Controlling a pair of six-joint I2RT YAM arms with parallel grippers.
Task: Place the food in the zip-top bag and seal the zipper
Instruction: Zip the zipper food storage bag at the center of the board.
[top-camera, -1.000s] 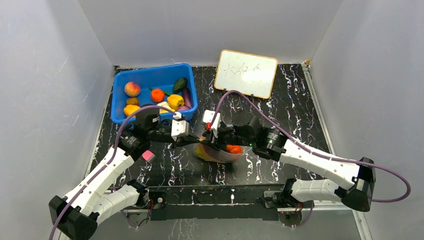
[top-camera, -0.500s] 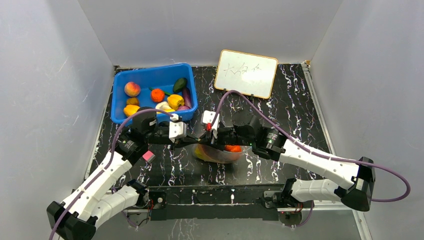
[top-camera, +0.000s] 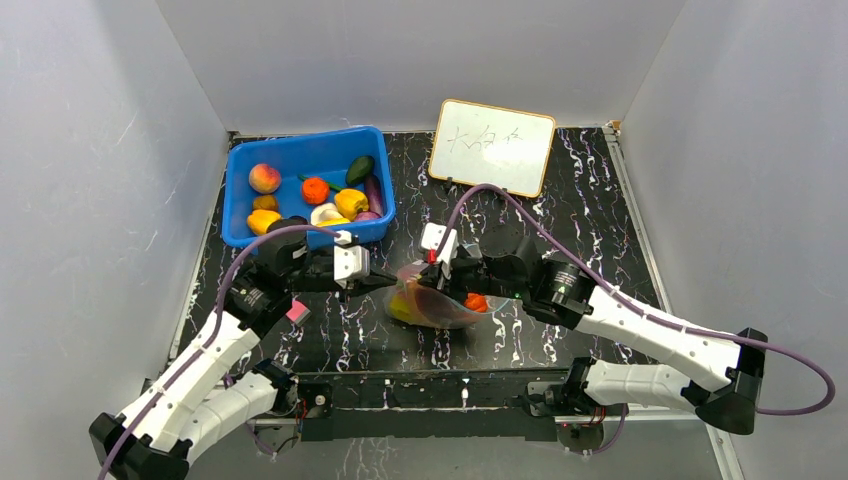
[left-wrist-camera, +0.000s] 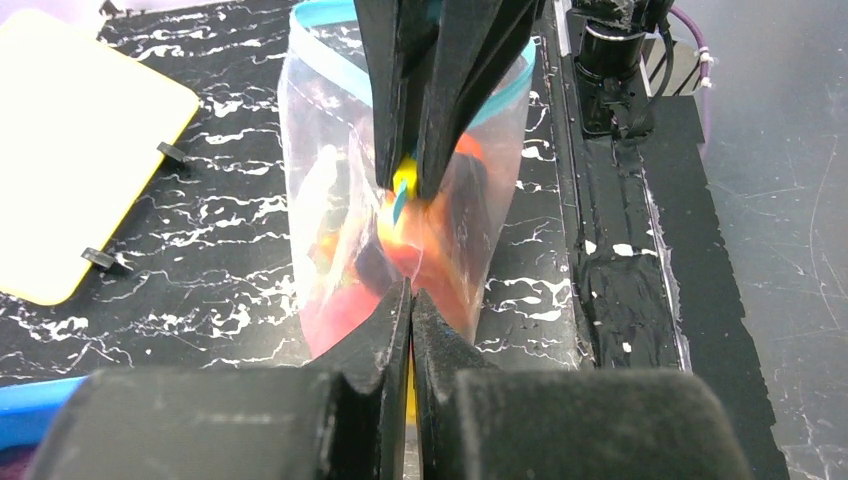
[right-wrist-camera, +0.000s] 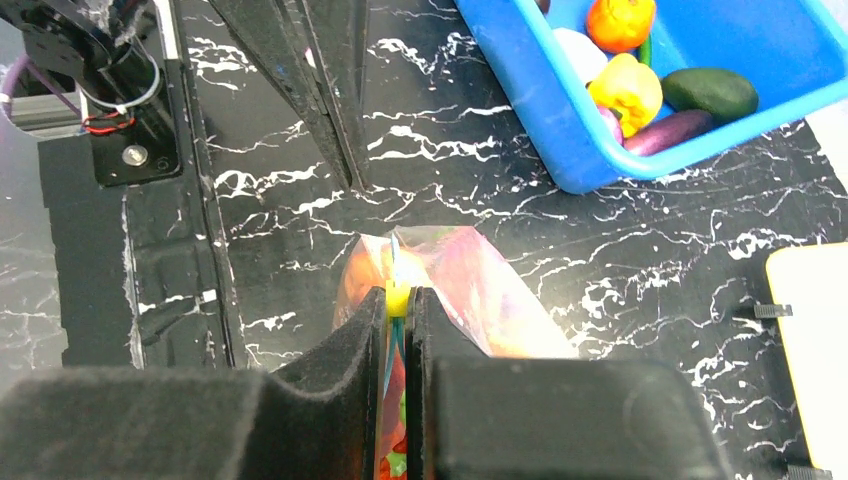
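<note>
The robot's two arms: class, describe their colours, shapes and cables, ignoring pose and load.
Both the left arm and right arm have white links with black joints, and a purple cable loops along each. The left gripper and right gripper have black, wedge-shaped fingers with a rough surface. No markings are readable.

blue bin (top-camera: 310, 137) near left hand (top-camera: 388, 283).
</note>
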